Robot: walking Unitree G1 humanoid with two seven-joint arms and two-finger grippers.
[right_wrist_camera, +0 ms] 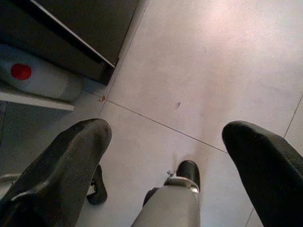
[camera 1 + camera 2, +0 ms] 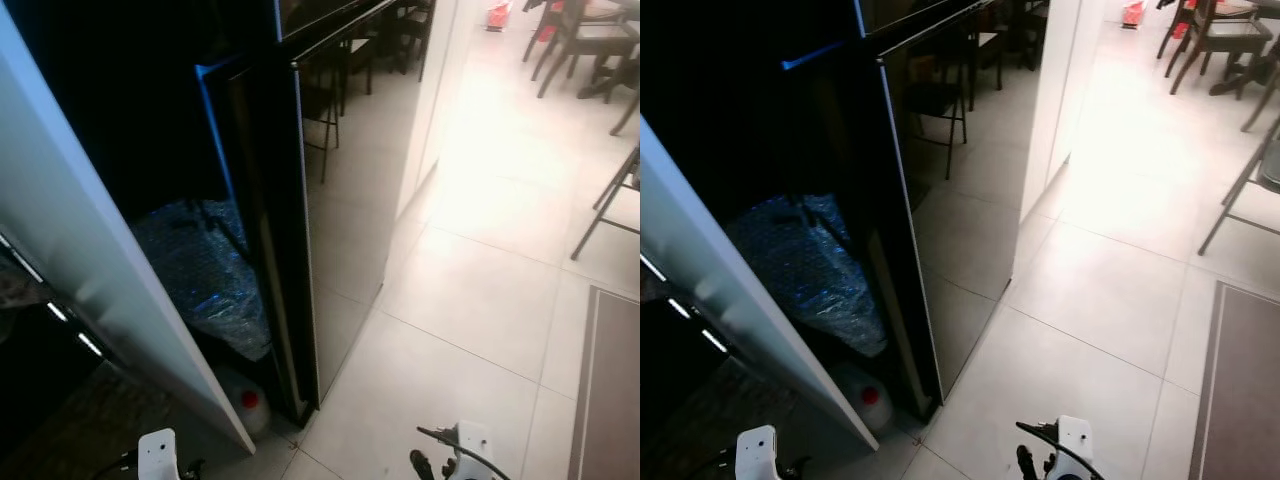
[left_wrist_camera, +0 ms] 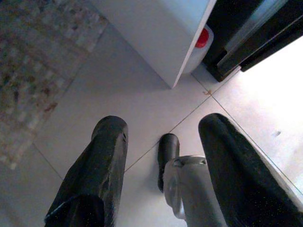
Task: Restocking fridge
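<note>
A tall glossy black fridge (image 2: 350, 180) stands ahead on my left, its dark space hard to make out. A white door panel (image 2: 90, 270) slants across in front of it. Between them a bundle of bluish bubble wrap (image 2: 205, 270) leans against the fridge, and a white jug with a red cap (image 2: 248, 400) stands on the floor below. Both arms hang low. My left gripper (image 3: 161, 125) is open over the floor tiles near the panel's corner and the jug (image 3: 201, 40). My right gripper (image 1: 165, 130) is open too, with nothing in it, above bare tile by the fridge's base.
Pale floor tiles (image 2: 470, 290) stretch to the right and ahead. Dark chairs (image 2: 580, 40) stand at the far right, with a chair leg (image 2: 605, 205) nearer. A grey mat (image 2: 610, 390) lies at the right edge, and a patterned rug (image 3: 28, 71) at my left.
</note>
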